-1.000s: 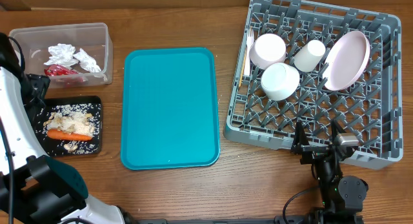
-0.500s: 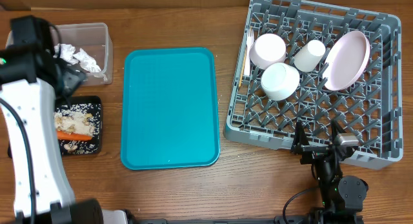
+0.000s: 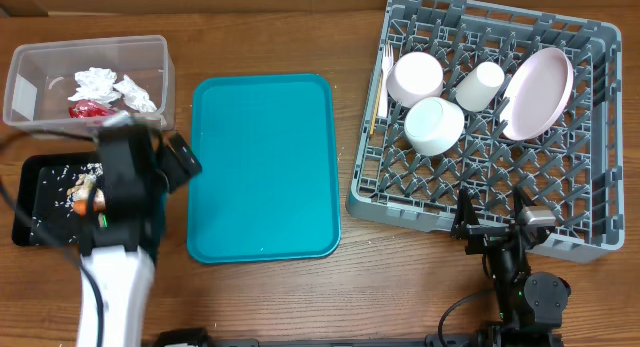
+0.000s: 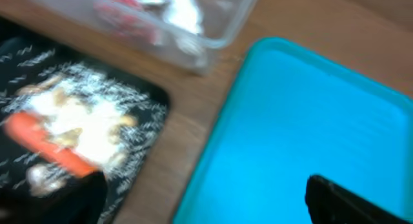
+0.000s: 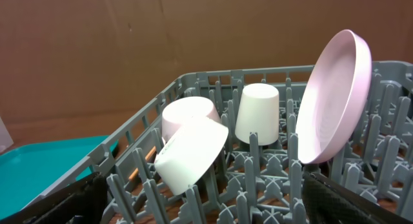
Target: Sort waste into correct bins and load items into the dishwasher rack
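The clear tub (image 3: 30, 92) at the back left holds white napkins (image 3: 95, 84) and a red wrapper (image 3: 88, 109). The black tray (image 3: 35, 222) holds a carrot (image 3: 80, 194) and rice scraps (image 3: 85, 171). My left arm hides its right part. My left gripper (image 3: 172, 159) is open and empty, between the black tray and the teal tray (image 3: 262, 165). The grey rack (image 3: 590, 137) holds two bowls (image 3: 414, 77), a cup (image 3: 480, 85), a plate (image 3: 538, 92), a fork (image 3: 386, 62) and a wooden stick (image 3: 375, 112). My right gripper (image 3: 495, 229) is open and empty at the rack's front edge.
The left wrist view is blurred. It shows the carrot (image 4: 45, 143), the black tray (image 4: 145, 104), the tub (image 4: 213, 30) and the teal tray (image 4: 310, 114). The right wrist view looks into the rack (image 5: 271, 166) at a bowl (image 5: 193, 153), the cup (image 5: 257, 113) and the plate (image 5: 335, 95).
My left arm has swung from the far left, past the clear tub, to over the right end of the black tray. The right arm and the rack's contents have not moved.
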You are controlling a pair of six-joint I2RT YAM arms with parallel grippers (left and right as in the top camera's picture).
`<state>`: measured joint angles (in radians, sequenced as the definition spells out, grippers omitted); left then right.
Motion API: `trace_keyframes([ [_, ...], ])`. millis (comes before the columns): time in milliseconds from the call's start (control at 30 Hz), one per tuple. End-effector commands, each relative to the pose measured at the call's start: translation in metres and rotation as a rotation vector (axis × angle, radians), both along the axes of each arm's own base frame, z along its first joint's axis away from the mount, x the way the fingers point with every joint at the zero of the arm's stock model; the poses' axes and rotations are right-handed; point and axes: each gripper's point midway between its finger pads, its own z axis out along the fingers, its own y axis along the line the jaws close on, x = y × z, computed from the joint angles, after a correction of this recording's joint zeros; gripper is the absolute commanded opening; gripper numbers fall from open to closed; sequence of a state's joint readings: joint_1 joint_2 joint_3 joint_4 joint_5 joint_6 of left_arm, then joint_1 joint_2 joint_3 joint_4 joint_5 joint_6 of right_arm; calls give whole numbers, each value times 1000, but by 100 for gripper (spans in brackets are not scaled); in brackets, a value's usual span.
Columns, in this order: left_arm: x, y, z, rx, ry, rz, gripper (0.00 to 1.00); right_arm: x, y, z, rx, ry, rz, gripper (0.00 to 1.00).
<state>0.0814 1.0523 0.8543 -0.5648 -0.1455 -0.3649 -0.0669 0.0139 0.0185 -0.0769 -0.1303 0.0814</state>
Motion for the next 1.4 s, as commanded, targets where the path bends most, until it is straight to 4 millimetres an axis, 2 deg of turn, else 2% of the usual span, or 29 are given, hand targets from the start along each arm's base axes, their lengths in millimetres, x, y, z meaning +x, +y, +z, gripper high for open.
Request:
trace_keyframes([
  [0,-10,-37,3,30,-117,-285,100,0,-3,-2,-4,-4,-13,100],
  [100,-20,-46,0,59,-192,-355,100,0,-3,-2,-4,-4,-13,100],
  [333,-35,-47,-19,59,-189,-355,100,0,-3,-2,-4,-4,-13,100],
  [567,-43,-48,-18,96,-323,-358,100,0,-3,-2,-4,-4,-13,100],
  [1000,-57,-63,-25,173,-592,-440,100,0,-3,-2,-4,-4,-13,100],
  [1200,-63,-68,-28,194,-664,-468,100,0,-3,-2,-4,-4,-13,100],
  [1367,-69,-84,-14,330,-725,-587,100,0,-3,-2,-4,-4,-13,100],
])
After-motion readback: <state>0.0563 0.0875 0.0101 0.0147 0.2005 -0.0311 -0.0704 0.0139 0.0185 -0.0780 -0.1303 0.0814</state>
